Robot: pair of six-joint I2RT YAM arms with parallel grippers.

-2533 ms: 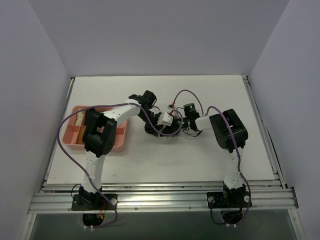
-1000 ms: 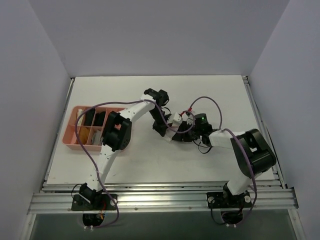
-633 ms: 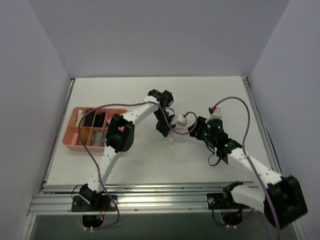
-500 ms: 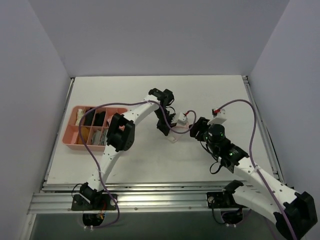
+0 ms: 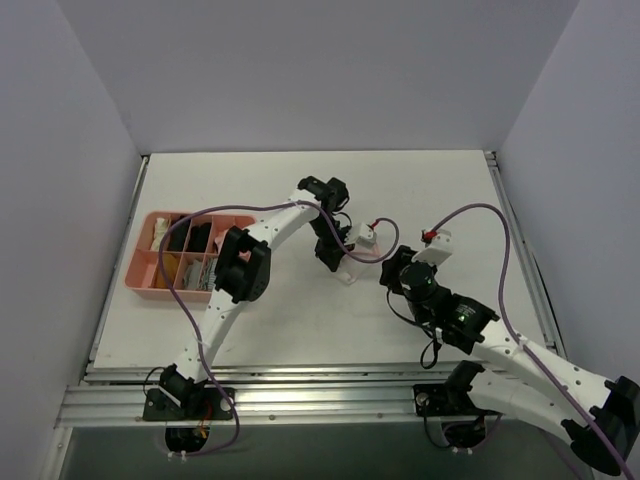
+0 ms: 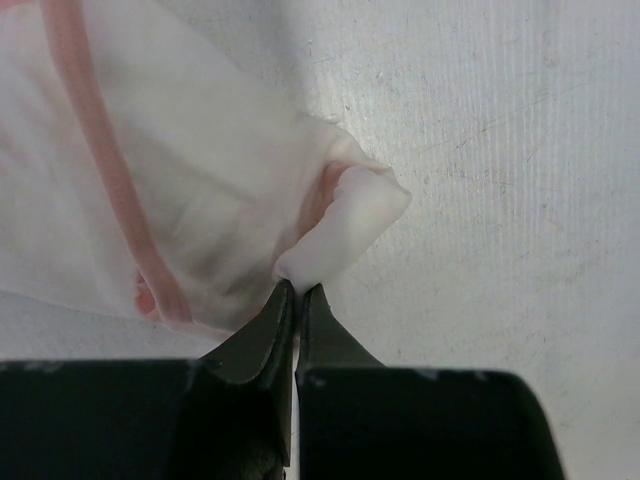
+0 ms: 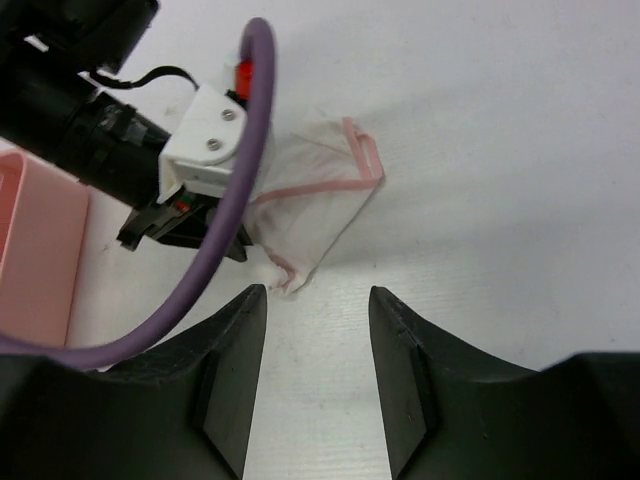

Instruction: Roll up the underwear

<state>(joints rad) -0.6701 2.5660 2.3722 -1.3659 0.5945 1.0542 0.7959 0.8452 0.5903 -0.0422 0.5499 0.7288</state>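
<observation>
Underwear (image 7: 318, 200) is spread mostly flat mid-bench (image 5: 450, 190), at 9 o'clock of the right pincer (image 7: 318, 295), which is held apart and empty. One bunched corner is clamped by the left pincer (image 6: 297, 290). The roll is judged barely started, with nearly all left.

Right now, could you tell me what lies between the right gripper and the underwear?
Only bare table. The right wrist view shows nothing else between the open right gripper and the underwear.

White table (image 5: 430, 190), underwear (image 7: 318, 212), pink tray (image 5: 140, 288)
</observation>
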